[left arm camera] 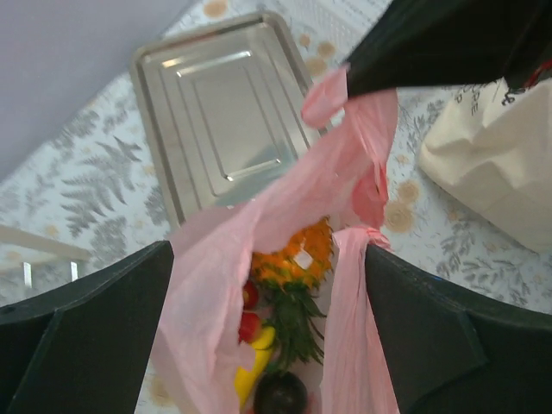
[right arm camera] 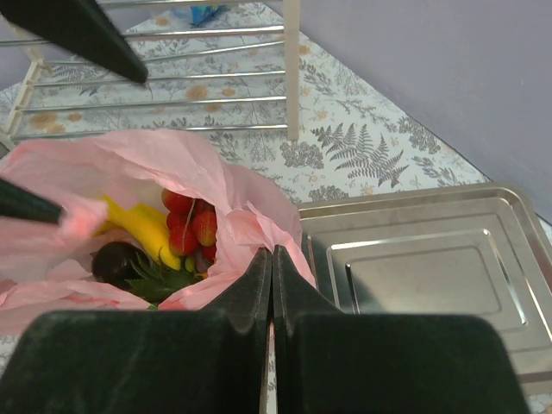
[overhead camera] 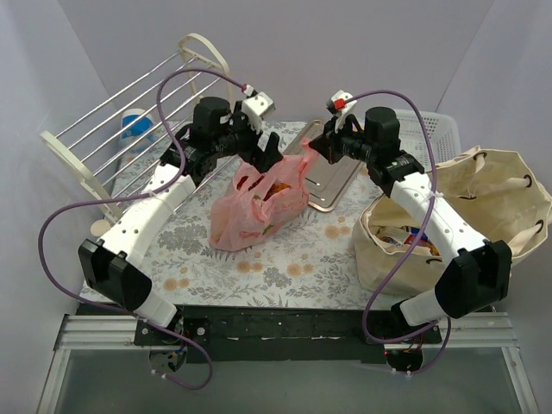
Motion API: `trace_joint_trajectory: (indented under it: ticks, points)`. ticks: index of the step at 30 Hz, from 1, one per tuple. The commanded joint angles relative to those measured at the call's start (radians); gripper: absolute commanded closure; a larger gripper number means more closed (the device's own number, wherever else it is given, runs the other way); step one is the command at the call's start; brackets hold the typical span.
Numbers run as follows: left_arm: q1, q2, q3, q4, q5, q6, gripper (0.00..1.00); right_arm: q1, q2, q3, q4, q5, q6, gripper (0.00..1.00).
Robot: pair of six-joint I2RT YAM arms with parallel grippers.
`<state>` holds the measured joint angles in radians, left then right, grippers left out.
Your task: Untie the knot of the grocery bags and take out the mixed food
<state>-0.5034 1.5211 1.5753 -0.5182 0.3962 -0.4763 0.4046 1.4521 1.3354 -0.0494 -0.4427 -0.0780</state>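
Observation:
The pink plastic bag (overhead camera: 259,203) lies mid-table with its mouth open. My right gripper (overhead camera: 310,148) is shut on a strip of its upper edge (right arm camera: 259,228) and holds it up. My left gripper (overhead camera: 269,158) is open, its fingers (left arm camera: 86,328) spread either side of the bag's mouth. Inside the bag are a pineapple (left arm camera: 293,254), a yellow banana (right arm camera: 142,226), small red fruits (right arm camera: 191,226) and a dark round fruit (left arm camera: 280,392). The beige canvas tote (overhead camera: 492,198) stands open at the right with coloured packets (overhead camera: 414,237) inside.
A metal tray (overhead camera: 332,181) lies just behind the pink bag. A wire drying rack (overhead camera: 129,112) stands at the back left with a blue-and-white tub (overhead camera: 138,129) behind it. A white slotted basket (overhead camera: 435,134) sits behind the tote.

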Motion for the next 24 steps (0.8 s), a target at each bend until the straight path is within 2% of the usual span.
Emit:
trace_joint_trajectory:
  ticks: [1, 3, 7, 9, 12, 13, 15, 16, 17, 18, 20, 21, 23, 24]
  points:
    - [-0.003, -0.052, 0.210, 0.127, -0.007, 0.122, 0.08, 0.002, -0.048, -0.030, 0.037, 0.038, 0.004, 0.99]
    - [-0.003, -0.053, 0.288, 0.063, -0.007, 0.139, 0.08, 0.002, -0.049, -0.038, 0.040, 0.045, 0.003, 0.99]
    - [-0.003, -0.085, 0.357, -0.312, 0.043, 0.197, 0.14, 0.002, -0.047, -0.042, 0.075, 0.067, 0.003, 0.99]
    - [-0.003, -0.125, 0.327, -0.396, -0.008, 0.214, 0.16, 0.002, -0.042, -0.039, 0.079, 0.068, -0.002, 0.99]
    - [-0.001, -0.283, 0.093, -0.460, -0.109, 0.349, 0.10, 0.000, -0.027, -0.028, 0.077, 0.067, 0.000, 0.99]
    - [-0.001, -0.374, -0.037, -0.451, -0.141, 0.401, 0.09, 0.000, -0.021, -0.025, 0.080, 0.062, 0.001, 0.99]
    - [-0.001, -0.444, -0.151, -0.370, -0.268, 0.423, 0.03, -0.001, -0.019, -0.027, 0.083, 0.059, 0.003, 0.99]
    - [-0.001, -0.458, -0.178, -0.259, -0.305, 0.400, 0.02, 0.000, -0.022, -0.030, 0.086, 0.058, 0.003, 0.99]
    - [-0.001, -0.440, -0.160, -0.231, -0.322, 0.377, 0.02, 0.000, -0.024, -0.036, 0.086, 0.059, 0.001, 0.99]
    - [-0.001, -0.397, -0.121, -0.215, -0.342, 0.292, 0.02, 0.000, -0.029, -0.042, 0.086, 0.059, -0.002, 0.99]
    - [0.003, -0.241, 0.056, -0.198, -0.375, 0.172, 0.02, 0.000, -0.039, -0.048, 0.083, 0.061, -0.003, 0.99]
    - [0.008, -0.192, 0.122, -0.194, -0.373, 0.080, 0.02, 0.000, -0.047, -0.059, 0.083, 0.062, -0.005, 0.99]
    - [0.014, -0.056, 0.277, -0.195, -0.355, 0.015, 0.02, 0.000, -0.055, -0.067, 0.082, 0.064, -0.005, 0.99]
    - [0.014, -0.015, 0.319, -0.213, -0.302, -0.001, 0.02, 0.000, -0.058, -0.073, 0.082, 0.064, -0.005, 0.99]
